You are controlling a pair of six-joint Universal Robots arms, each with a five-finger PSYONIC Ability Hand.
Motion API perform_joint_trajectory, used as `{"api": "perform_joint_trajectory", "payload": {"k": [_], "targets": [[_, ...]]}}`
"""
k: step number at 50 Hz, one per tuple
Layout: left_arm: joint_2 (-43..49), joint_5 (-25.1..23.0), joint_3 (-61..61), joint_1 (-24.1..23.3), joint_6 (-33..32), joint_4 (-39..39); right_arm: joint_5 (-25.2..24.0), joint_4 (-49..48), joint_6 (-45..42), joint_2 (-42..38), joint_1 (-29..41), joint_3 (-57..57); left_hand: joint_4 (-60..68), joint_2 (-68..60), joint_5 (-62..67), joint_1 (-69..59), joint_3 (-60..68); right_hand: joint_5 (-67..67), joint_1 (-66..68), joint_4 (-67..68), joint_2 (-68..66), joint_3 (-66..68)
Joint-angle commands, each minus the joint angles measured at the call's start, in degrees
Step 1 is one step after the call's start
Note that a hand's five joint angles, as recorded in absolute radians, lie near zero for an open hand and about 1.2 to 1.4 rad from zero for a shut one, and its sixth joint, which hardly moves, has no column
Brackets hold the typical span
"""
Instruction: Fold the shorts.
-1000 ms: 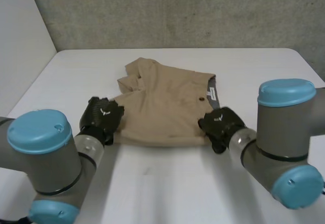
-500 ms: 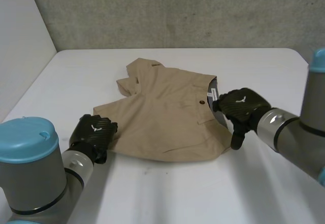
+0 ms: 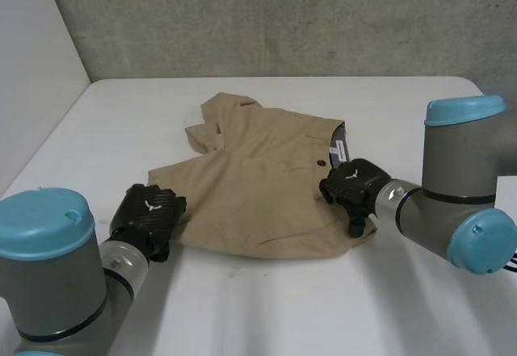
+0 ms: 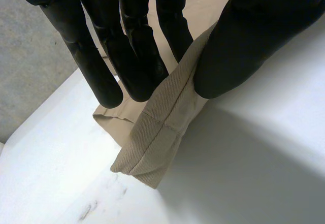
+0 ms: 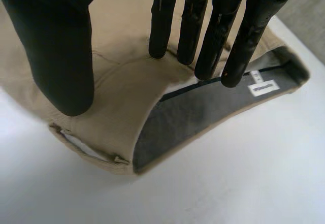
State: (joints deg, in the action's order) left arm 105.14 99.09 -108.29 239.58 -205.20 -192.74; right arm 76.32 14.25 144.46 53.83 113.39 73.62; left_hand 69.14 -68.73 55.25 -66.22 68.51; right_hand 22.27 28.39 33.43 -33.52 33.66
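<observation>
Tan shorts (image 3: 258,186) lie spread on the white table (image 3: 283,307), waistband towards my right arm. My left hand (image 3: 148,215) is at the near left hem corner. In the left wrist view that hand (image 4: 132,46) pinches the folded hem of the shorts (image 4: 152,148) between thumb and straight fingers. My right hand (image 3: 351,182) sits over the waistband at the shorts' right end. In the right wrist view its fingers (image 5: 193,21) are straight, their tips on the tan cloth (image 5: 127,92) beside the grey inner waistband (image 5: 203,112), and the thumb stands apart.
A grey concrete wall runs behind the table's far edge. A pale wall stands along the left side. A white label (image 5: 261,88) is sewn inside the waistband. Bare table surrounds the shorts in front and at both sides.
My left hand has drawn the hem corner nearer and to the left. My right hand let go of the near right corner, swung out to the right, then came back over the waistband.
</observation>
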Motion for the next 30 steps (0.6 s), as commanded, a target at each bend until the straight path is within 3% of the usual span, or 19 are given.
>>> {"api": "perform_joint_trajectory", "payload": {"k": [1, 3, 10, 12, 14, 30], "targets": [[0.0, 0.0, -0.1, 0.0, 0.0, -0.3, 0.1, 0.1, -0.5, -0.9, -0.1, 0.2, 10.9, -11.3, 14.7, -13.8, 11.5, 22.5, 26.4, 21.3, -21.2, 21.1], [0.0, 0.0, -0.1, 0.0, 0.0, -0.3, 0.3, 0.0, -0.5, -0.4, -0.3, 0.4, 10.9, -11.3, 14.7, -13.8, 11.5, 47.5, 51.4, 46.4, -46.3, 46.1], [0.0, -0.1, -0.2, -0.2, -0.1, -0.2, 0.5, 0.1, 0.2, 5.2, -0.6, 4.1, 9.4, -9.8, 13.3, -12.3, 10.0, 47.7, 51.6, 46.6, -46.5, 46.3], [0.0, -0.1, -0.3, -0.3, -0.6, 0.0, 0.3, -0.4, 0.3, 6.7, -0.6, 6.2, -6.5, 6.1, -2.6, 3.6, -5.9, 47.7, 51.6, 46.6, -46.5, 46.3], [0.0, -0.1, -0.4, -0.4, -0.7, 0.1, 0.2, -0.7, 0.6, 8.6, -0.8, 9.2, -11.3, 10.9, -7.4, 8.4, -10.7, 47.7, 51.6, 46.6, -46.5, 46.3], [1.1, -0.3, -0.3, 3.0, -0.7, 0.1, 2.7, -15.4, 14.3, 15.6, -4.1, 26.3, -11.2, 10.7, -7.3, 8.2, -10.5, 47.7, 51.6, 46.6, -46.5, 46.3]]}}
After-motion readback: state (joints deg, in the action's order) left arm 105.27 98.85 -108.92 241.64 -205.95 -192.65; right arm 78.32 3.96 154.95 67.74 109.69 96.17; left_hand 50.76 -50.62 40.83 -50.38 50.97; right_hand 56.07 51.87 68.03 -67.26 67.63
